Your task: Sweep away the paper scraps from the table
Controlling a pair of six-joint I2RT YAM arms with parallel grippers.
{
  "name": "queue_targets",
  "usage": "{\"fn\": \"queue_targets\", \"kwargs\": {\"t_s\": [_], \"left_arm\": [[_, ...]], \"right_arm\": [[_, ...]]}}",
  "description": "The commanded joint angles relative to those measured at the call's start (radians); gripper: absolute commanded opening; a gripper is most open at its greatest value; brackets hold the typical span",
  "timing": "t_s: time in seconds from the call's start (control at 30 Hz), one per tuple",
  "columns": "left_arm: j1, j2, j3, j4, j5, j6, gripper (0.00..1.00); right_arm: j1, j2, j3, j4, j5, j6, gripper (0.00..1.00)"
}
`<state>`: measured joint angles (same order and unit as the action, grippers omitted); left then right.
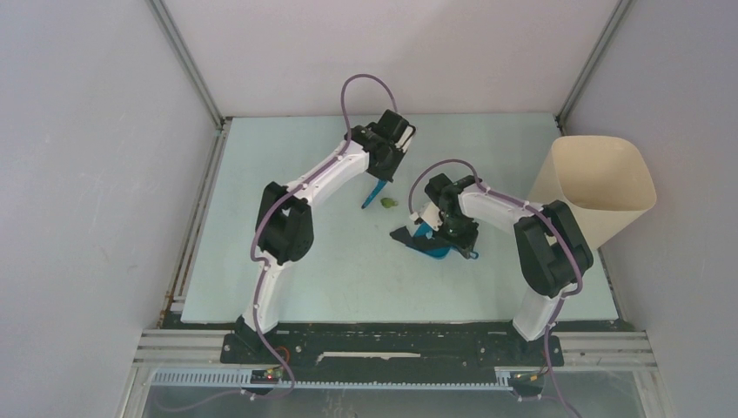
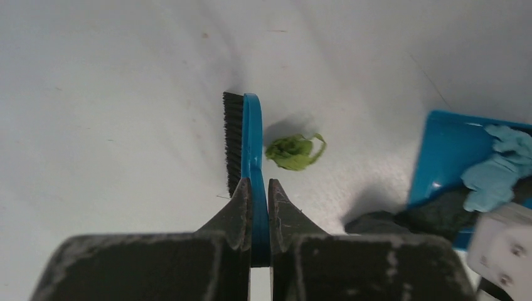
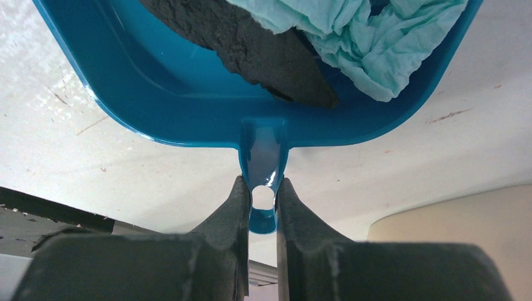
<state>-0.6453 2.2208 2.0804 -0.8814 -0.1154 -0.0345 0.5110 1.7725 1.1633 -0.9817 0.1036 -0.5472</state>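
Left wrist view: left fingers (image 2: 237, 210) clamp the brush (image 2: 251, 138); one green paper scrap (image 2: 292, 152) lies on the table (image 2: 125, 94) beside its plastic back, short of the dustpan (image 2: 442, 157), which right fingers (image 3: 233, 216) pinch by the handle (image 3: 263, 153). A glancing stroke could flick it wide.

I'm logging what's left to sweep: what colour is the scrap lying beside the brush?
Green; the paper scrap shows best in the left wrist view.

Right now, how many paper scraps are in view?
3. A green one lies on the table beside the brush; a dark one and a light cyan one lie in the dustpan. More may be hidden under those two.
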Motion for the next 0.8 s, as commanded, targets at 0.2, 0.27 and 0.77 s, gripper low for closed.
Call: {"fn": "queue_targets", "kwargs": {"t_s": [0.2,0.27,0.77], "left_arm": [[-0.089,-0.111,-0.108,0.074,0.218,-0.172,0.0],[-0.102,-0.131,-0.123,0.095,0.24,-0.194,0.0],[-0.134,-0.244,-0.208,0.203,0.291,-0.315,0.0]], "right_arm": [[0.007,0.043,0.101,0.006,-0.063,0.033,0.12],[0.01,0.049,0.106,0.007,-0.064,0.036,0.12],[0.001,0.035,0.102,0.003,-0.128,0.051,0.12]]}}
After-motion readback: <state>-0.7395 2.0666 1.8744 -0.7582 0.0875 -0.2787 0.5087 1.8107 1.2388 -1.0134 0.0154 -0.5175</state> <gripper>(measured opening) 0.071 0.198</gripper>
